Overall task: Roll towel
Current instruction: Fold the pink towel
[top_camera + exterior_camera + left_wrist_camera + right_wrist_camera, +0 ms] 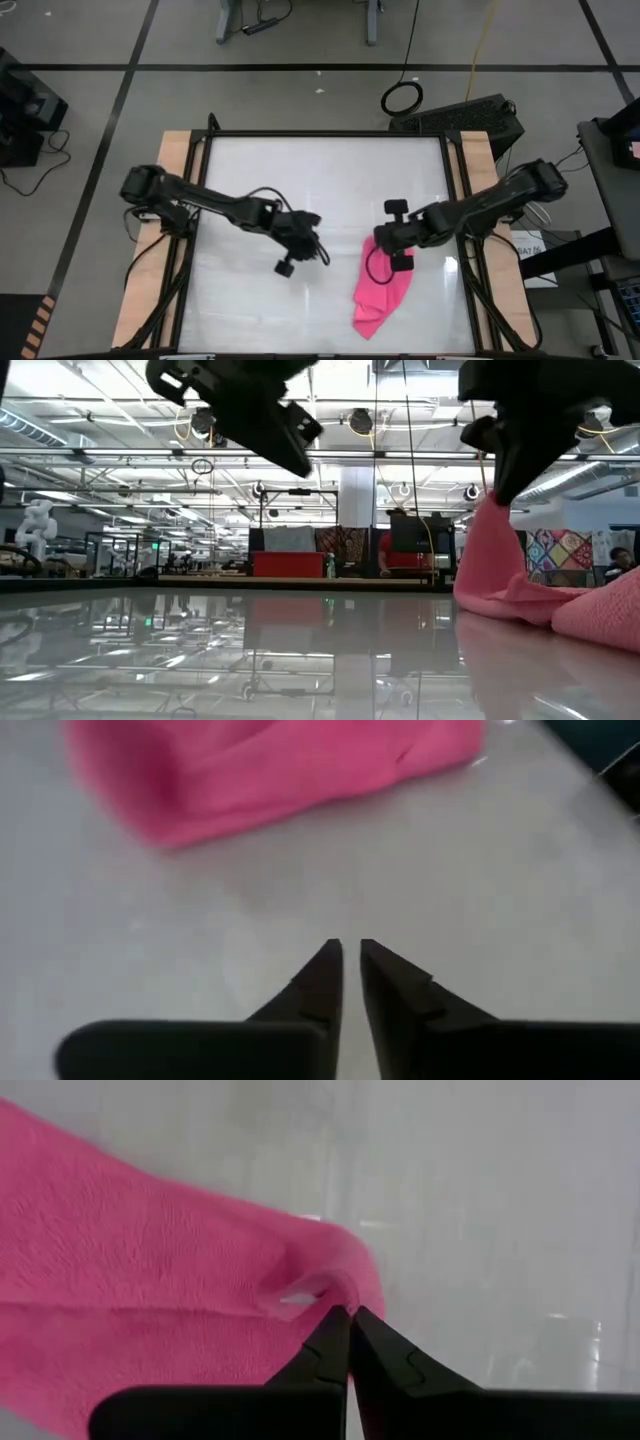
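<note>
The pink towel (380,292) lies crumpled on the white table (300,170) toward its near right part; its far end is lifted and its near part (590,615) rests on the table. My right gripper (349,1312) is shut on the towel's far end (490,520). My left gripper (350,948) is slightly open and empty, above the table left of the towel (270,770). In the high view my left gripper (300,245) is near the table's middle and my right gripper (385,240) is at the towel's far end. My right gripper pinches the towel's raised far corner (320,1285) between its two fingertips; the cloth puckers at the tips. The fingers slant down from above. The corner is lifted clear, the cloth hangs below it (485,560), and the towel's near part lies on the table.
Wooden side strips (175,170) and a dark frame edge the table. A black box (470,115) and a cable loop (402,97) lie beyond the far right corner. Bare tabletop shows on the left and far parts.
</note>
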